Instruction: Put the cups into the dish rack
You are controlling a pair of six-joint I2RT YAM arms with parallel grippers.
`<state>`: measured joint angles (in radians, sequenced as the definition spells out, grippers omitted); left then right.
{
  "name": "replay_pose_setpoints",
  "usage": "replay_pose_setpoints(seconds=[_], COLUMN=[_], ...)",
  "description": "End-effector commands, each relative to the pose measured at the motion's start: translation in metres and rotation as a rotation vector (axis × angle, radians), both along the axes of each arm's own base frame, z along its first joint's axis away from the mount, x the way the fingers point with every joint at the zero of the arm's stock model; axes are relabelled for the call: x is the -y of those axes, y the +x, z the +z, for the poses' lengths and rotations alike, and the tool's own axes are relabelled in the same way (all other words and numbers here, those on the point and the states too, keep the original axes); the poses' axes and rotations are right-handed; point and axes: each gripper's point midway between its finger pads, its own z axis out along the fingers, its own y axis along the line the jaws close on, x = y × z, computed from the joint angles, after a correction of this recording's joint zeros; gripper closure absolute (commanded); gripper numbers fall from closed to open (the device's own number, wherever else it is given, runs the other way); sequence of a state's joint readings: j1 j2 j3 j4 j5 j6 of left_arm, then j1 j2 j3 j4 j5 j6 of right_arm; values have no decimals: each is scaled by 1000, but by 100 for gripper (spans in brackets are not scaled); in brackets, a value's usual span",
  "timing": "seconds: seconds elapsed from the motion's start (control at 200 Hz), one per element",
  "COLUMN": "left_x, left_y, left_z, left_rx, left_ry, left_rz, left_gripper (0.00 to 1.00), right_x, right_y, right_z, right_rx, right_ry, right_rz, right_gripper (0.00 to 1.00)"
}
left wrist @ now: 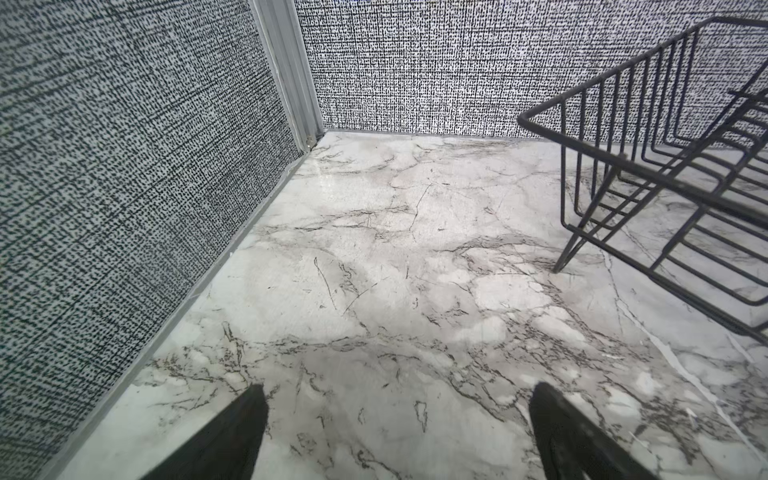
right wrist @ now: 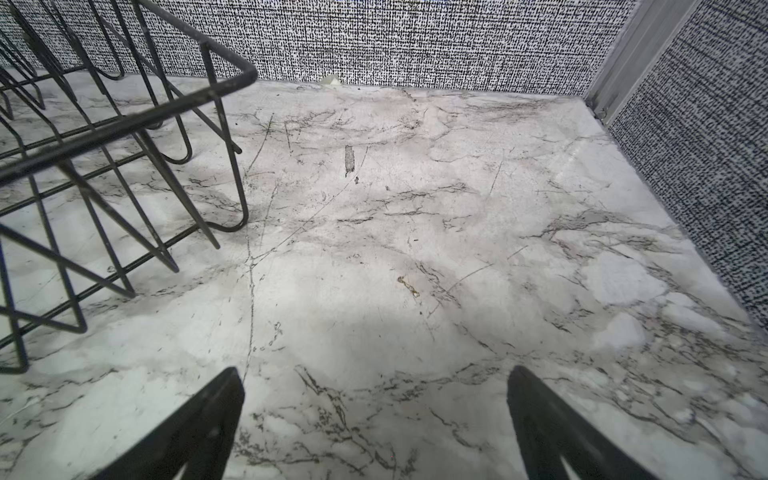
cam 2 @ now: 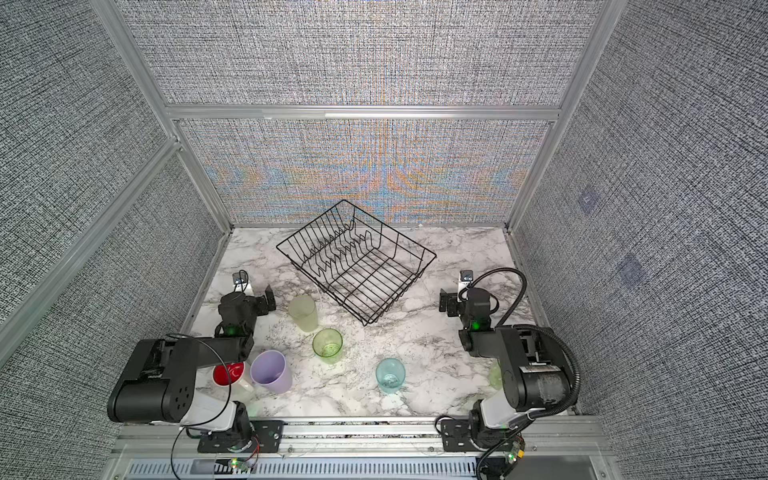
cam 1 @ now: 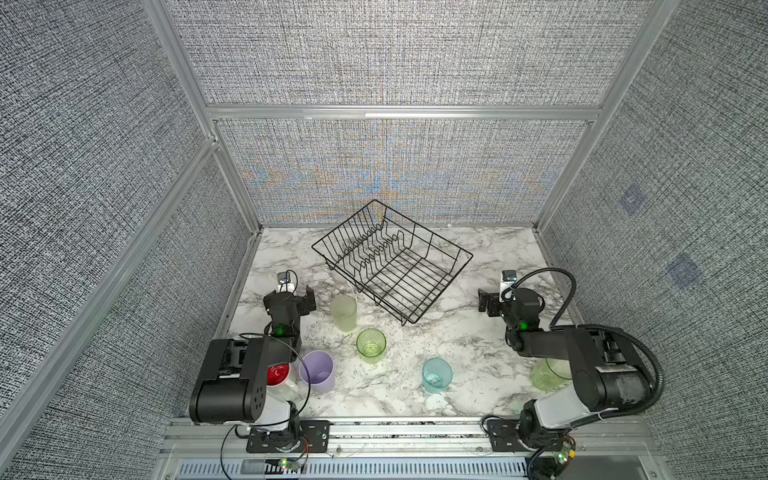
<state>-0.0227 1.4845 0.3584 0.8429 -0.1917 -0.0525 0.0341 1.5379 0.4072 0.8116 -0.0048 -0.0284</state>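
Note:
The black wire dish rack [cam 1: 423, 228] [cam 2: 390, 228] stands skewed at the back middle, with nothing in it. In both top views the cups stand upright on the marble: a pale green tumbler [cam 1: 343, 311], a green tumbler [cam 1: 371, 343], a teal one [cam 1: 437, 375], a lavender one [cam 1: 317, 371], a white mug with red inside [cam 1: 278, 374] half under my left arm, and a green tumbler [cam 1: 548, 374] partly behind my right arm. My left gripper [cam 1: 304, 300] [left wrist: 399, 386] is open and holds nothing, left of the pale tumbler. My right gripper [cam 1: 485, 302] [right wrist: 375, 369] is open and holds nothing, right of the rack.
Fabric walls with aluminium posts [cam 1: 239, 187] close in the marble table [cam 1: 415, 399] on three sides. A metal rail [cam 1: 415, 432] runs along the front edge. The rack's corner [left wrist: 582, 89] [right wrist: 124, 120] shows in each wrist view, beside bare marble.

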Motion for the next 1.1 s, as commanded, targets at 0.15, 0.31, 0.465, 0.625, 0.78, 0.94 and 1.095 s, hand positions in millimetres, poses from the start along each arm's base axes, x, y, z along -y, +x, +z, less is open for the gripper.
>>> replay_pose_setpoints(seconds=[0.15, 0.31, 0.465, 0.625, 0.78, 0.94, 1.095], left_x=[0, -1, -1, 0, -1, 0, -1], left_y=[2, 3, 2, 2, 2, 3, 2], left_z=[3, 4, 4, 3, 4, 3, 4], left_rx=[5, 8, 7, 6, 8, 7, 9], left_ry=[6, 6, 6, 6, 4, 4, 5], left_rz=[-1, -1, 0, -1, 0, 0, 2], left_gripper=[1, 1, 1, 1, 1, 1, 1], right_x=[1, 1, 1, 1, 1, 1, 17], right_y=[1, 1, 1, 1, 1, 1, 0], right_z=[5, 5, 5, 5, 5, 5, 21], right_rx=[22, 23, 23, 21, 22, 20, 49], right_ry=[-2, -2, -2, -1, 0, 0, 5], right_rz=[-4, -4, -4, -5, -7, -7, -108], right_gripper=[1, 1, 1, 1, 1, 1, 1])
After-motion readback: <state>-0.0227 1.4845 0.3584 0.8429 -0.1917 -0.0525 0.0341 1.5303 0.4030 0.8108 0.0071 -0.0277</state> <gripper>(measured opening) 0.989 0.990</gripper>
